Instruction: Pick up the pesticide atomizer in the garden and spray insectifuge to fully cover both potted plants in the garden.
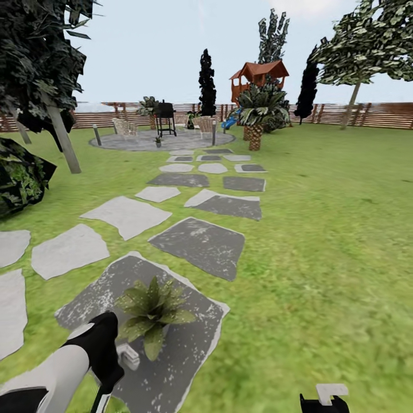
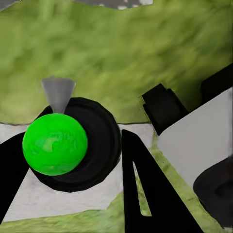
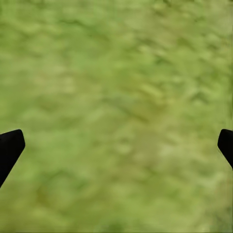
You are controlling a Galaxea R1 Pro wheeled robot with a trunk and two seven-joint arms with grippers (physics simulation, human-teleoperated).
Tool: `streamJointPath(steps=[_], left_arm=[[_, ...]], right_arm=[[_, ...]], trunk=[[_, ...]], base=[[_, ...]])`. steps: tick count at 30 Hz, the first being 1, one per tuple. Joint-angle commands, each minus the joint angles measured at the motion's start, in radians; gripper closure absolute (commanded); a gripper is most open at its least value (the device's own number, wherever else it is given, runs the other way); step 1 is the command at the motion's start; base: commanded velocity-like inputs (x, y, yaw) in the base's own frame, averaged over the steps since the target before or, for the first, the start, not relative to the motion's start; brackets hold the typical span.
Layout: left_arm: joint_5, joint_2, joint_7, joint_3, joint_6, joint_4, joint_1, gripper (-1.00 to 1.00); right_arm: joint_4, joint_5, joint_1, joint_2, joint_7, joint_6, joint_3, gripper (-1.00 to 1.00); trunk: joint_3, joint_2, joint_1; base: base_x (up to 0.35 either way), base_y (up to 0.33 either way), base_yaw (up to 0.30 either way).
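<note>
Left claw (image 2: 68, 165): closed on pesticide atomizer (image 2: 56, 143), green cap facing the wrist camera. Right claw (image 3: 116, 150): fingers spread wide, nothing held, over lawn (image 3: 116, 73). Potted plant (image 1: 152, 312): on dark stepping stone (image 1: 189, 350), just beside left arm.

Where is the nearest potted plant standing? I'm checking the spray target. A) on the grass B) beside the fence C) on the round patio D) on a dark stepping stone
D: the potted plant sits on the dark grey stepping stone just ahead of the left arm.
</note>
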Motion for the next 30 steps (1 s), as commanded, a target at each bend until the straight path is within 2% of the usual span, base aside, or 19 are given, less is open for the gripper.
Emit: streamJointPath(steps=[1, 3, 6, 12, 21, 30], left_arm=[[0.018, 0.000, -0.004, 0.005, 0.007, -0.002, 0.004, 1.00], [0.058, 0.003, 0.008, 0.004, 0.007, -0.002, 0.009, 1.00], [0.073, 0.004, 0.028, 0.004, 0.007, -0.002, 0.010, 1.00], [0.081, 0.005, 0.031, 0.004, 0.007, -0.001, 0.011, 1.00], [0.086, 0.005, 0.033, 0.004, 0.007, -0.004, 0.031, 1.00], [0.086, 0.001, 0.033, 0.004, 0.007, -0.015, 0.032, 1.00]], right_arm=[[0.002, 0.011, -0.001, 0.000, -0.003, -0.005, -0.007, -1.00], [0.002, 0.011, -0.001, 0.000, -0.003, -0.005, -0.007, -1.00], [0.002, 0.011, -0.001, 0.000, -0.003, -0.005, -0.007, -1.00], [0.002, 0.011, -0.001, 0.000, -0.004, -0.005, -0.007, -1.00], [0.002, 0.011, -0.001, 0.000, -0.004, -0.005, -0.007, -1.00], [0.001, 0.011, -0.001, -0.003, -0.002, -0.005, -0.007, -1.00]], trunk=[[-0.001, 0.000, 0.000], [-0.001, 0.000, 0.000], [-0.001, 0.000, 0.000], [-0.001, 0.000, 0.000], [-0.001, 0.000, 0.000], [-0.001, 0.000, 0.000]], base=[[0.098, -0.262, 0.276], [0.120, -0.262, 0.277], [0.152, -0.261, 0.277], [0.158, -0.173, 0.275], [0.020, -0.008, 0.249], [0.065, -0.218, 0.042]])
